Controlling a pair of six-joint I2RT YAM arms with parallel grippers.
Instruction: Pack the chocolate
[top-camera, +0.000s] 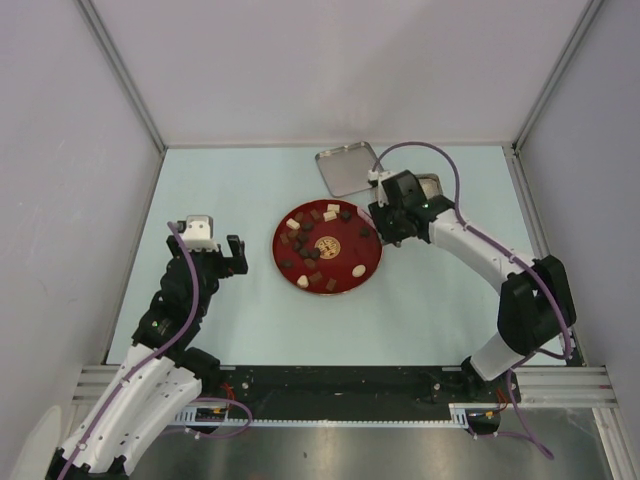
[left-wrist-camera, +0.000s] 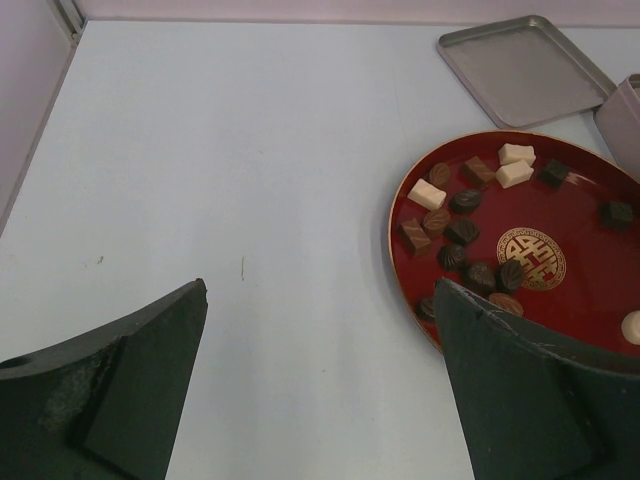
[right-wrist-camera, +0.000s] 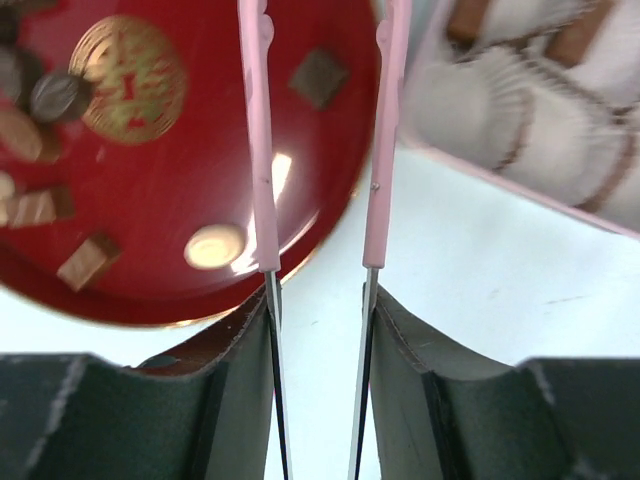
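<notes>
The chocolate (top-camera: 312, 252) lies as several dark, reddish-brown and cream pieces on a red plate (top-camera: 345, 255) with a gold emblem. It also shows in the left wrist view (left-wrist-camera: 462, 232). My right gripper (right-wrist-camera: 318, 300) is shut on thin pink tongs (right-wrist-camera: 257, 150), whose arms stand apart over the plate's right edge (right-wrist-camera: 200, 160). A dark square chocolate (right-wrist-camera: 319, 77) shows between the arms and a cream oval one (right-wrist-camera: 214, 245) lies to their left. The tong tips are out of view. My left gripper (left-wrist-camera: 320, 290) is open and empty over the table, left of the plate.
A pink box (right-wrist-camera: 520, 90) with white paper cups stands right of the plate, partly hidden behind my right gripper (top-camera: 385, 225) in the top view. Its metal lid (top-camera: 348, 168) lies flat behind the plate. Walls close in the table on three sides.
</notes>
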